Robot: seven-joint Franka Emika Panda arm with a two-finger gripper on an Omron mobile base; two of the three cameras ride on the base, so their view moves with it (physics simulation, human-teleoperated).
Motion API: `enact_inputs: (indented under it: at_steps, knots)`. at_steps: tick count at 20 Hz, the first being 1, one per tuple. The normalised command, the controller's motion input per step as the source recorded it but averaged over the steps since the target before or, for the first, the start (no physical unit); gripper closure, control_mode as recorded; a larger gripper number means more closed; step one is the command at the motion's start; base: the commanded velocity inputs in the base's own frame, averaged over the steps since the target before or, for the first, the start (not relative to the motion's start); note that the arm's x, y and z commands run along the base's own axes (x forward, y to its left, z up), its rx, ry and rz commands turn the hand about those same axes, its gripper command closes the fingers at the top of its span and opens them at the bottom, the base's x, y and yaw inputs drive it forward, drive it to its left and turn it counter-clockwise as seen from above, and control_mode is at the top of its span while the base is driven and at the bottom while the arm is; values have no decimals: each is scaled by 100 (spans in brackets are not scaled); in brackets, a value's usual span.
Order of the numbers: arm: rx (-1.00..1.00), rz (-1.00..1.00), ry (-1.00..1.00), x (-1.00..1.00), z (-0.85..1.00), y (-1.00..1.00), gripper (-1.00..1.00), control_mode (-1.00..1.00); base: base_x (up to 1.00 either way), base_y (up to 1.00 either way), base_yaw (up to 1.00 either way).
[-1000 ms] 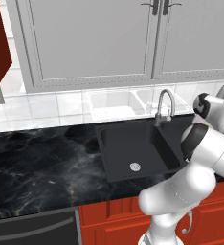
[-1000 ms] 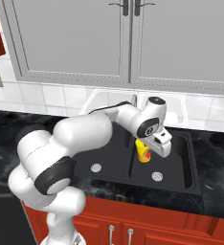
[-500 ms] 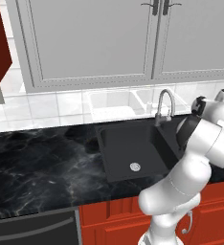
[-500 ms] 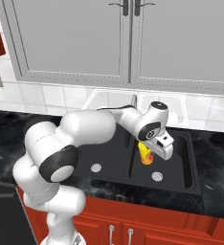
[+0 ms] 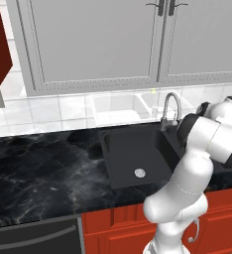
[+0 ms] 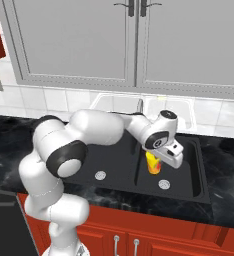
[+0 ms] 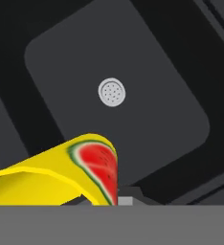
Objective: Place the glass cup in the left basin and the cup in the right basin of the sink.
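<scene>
The small opaque bright yellow cup (image 6: 153, 163) with a red watermelon mark on its side is held in the clenched end effector (image 6: 161, 160) of the white arm. In the right base view the cup is seen upright, above the narrower matte black right basin (image 6: 181, 172), close to the centre divider of the black double-bowl sink (image 6: 204, 170). Whether its bottom touches the basin floor cannot be told. In the hand view the yellow cup (image 7: 56, 177) is seen at the lower left, and the round silver drain (image 7: 112, 92) of the right basin (image 7: 147, 95) lies beyond it.

The wider matte black left basin (image 5: 133, 154) with its own round silver drain (image 5: 140, 172) is seen in the left base view, beside the curved chrome faucet (image 5: 170, 106). The sink is set in a black marble worktop (image 5: 43, 168), under grey wall cabinets (image 5: 103, 39).
</scene>
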Motion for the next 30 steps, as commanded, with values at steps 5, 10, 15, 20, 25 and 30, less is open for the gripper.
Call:
enact_inputs:
  at_steps: [5, 10, 15, 20, 25, 30]
  knots:
    - [3, 13, 0, 13, -16, -7, 100, -100, 0, 0, 0]
    - [3, 15, 0, 9, -18, -8, 100, -100, 0, 0, 0]
    - [0, 13, 0, 13, -16, -2, 100, -100, 0, 0, 0]
    - [0, 16, 0, 12, -16, -3, 100, -100, 0, 0, 0]
    - [0, 14, -1, 13, -15, 0, 100, -100, 0, 0, 0]
    - [0, 11, -1, 12, -16, 0, 100, -100, 0, 0, 0]
